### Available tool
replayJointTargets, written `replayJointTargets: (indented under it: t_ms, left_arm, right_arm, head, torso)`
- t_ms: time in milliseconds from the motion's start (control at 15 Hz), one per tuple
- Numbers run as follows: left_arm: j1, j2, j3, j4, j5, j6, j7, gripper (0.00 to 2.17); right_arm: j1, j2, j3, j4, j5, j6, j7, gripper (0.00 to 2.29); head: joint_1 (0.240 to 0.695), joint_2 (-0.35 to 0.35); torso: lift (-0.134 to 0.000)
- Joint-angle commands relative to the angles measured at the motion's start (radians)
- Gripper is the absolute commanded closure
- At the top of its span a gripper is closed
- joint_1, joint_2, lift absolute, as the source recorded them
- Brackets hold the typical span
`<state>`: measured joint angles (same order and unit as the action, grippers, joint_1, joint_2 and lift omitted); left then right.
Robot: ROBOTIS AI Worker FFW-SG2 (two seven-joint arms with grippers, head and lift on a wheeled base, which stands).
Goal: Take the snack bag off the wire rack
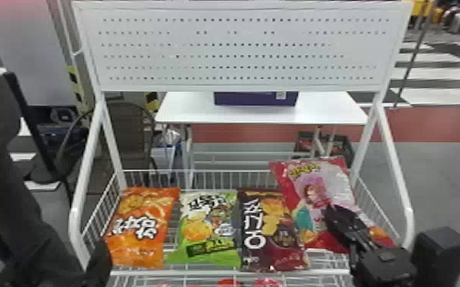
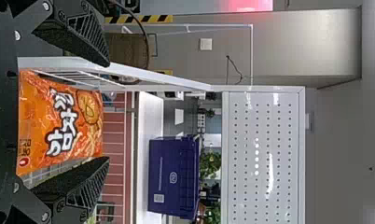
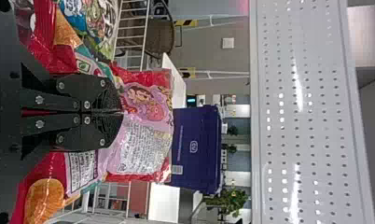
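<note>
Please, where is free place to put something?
The table is bare left and right of the purple box. On the rack, a narrow strip is free between orange bag and green bag. Rightward it is crowded: brown bag, pink bag and the right gripper holding it.

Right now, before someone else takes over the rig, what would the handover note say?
Right claw: shut on the pink-and-red bag, pinching its middle.
Left claw: open and empty, with the orange bag beyond its fingers.
Job: the pink-and-red bag is at the right end of the wire rack, its top higher than the other bags; the green bag and brown bag lie between it and the orange one.
Done: grasp made.
Left: bring the held bag clear of the rack.
</note>
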<state>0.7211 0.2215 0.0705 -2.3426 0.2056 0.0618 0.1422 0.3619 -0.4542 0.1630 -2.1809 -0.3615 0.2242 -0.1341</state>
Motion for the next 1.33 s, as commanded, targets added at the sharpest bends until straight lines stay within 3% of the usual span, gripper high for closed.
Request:
replayJointTargets:
  t_ms: [0, 200, 600, 1267]
  left_arm:
    - [0.001, 0.002, 0.0, -0.001, 0.0, -0.001, 0.002, 0.19]
    - [0.003, 0.004, 0.002, -0.003, 0.002, -0.001, 0.004, 0.19]
    - [-0.009, 0.015, 0.002, 0.011, 0.011, -0.004, 0.004, 0.19]
    - [-0.005, 0.021, 0.011, 0.006, 0.017, -0.01, 0.007, 0.19]
  right_arm:
    - [0.106, -0.034, -0.036, -0.071, 0.001, -0.078, -0.012, 2.05]
    - [0.261, -0.06, -0.114, -0.123, 0.009, -0.194, -0.025, 2.05]
    - [0.443, -0.072, -0.277, -0.138, -0.025, -0.28, -0.042, 2.05]
    - [0.488, -0.08, -0.309, -0.143, -0.042, -0.338, -0.045, 2.05]
  head:
    - [0.499, 0.0]
    - [0.499, 0.0]
    - [0.499, 0.0]
    - [0.499, 0.0]
  torso:
    - [0.0]
    - [0.0]
    - [0.0]
    - [0.0]
